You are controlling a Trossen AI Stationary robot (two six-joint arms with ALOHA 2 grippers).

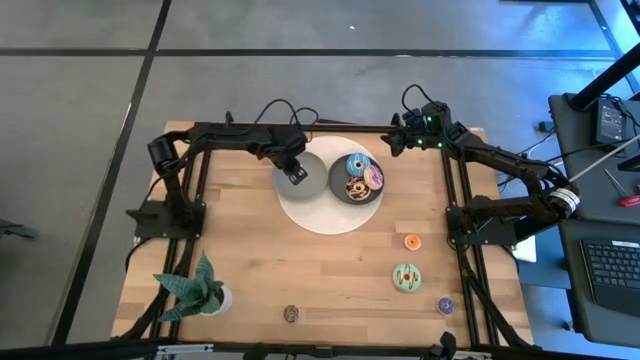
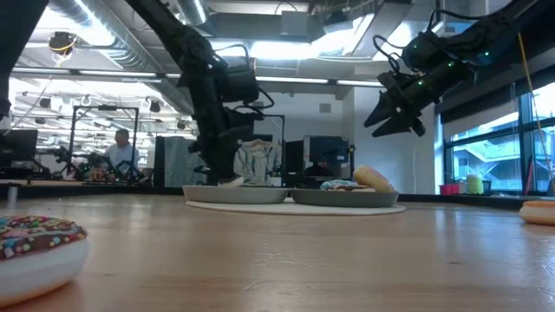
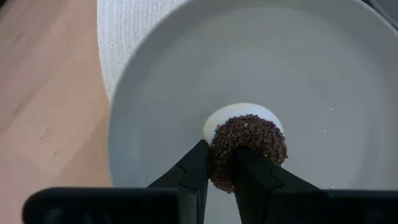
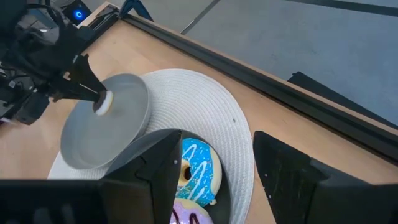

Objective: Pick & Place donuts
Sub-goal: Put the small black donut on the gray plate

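My left gripper (image 1: 295, 178) (image 3: 221, 148) hangs low over the left light grey plate (image 1: 312, 185) and is shut on a brown crumb-topped donut (image 3: 252, 140) with a white underside. My right gripper (image 1: 393, 138) (image 4: 217, 134) is open and raised above the table's far right part, touching nothing. The right plate (image 1: 340, 196) holds a blue-iced donut (image 4: 198, 171), a pink one (image 1: 374, 178) and a brown one (image 1: 355, 188). On the bare wood lie an orange donut (image 1: 412, 241), a green one (image 1: 406, 277), a purple one (image 1: 445, 306) and a brown sprinkled one (image 1: 291, 314). My left gripper pinches the donut's ring at its near side (image 3: 221, 168). One finger (image 3: 198, 168) is outside the ring and the other (image 3: 252, 174) lies over its middle. The fingers come from above, pointing down. The donut is tilted on edge below them; I cannot tell whether it touches the plate.
Both plates sit on a round white woven mat (image 1: 325, 218) at the table's far middle. A green potted plant (image 1: 195, 288) stands at the near left corner. Black frame rails (image 1: 195, 190) run along the left, right and far edges. A person (image 2: 121, 149) shows far behind the table.
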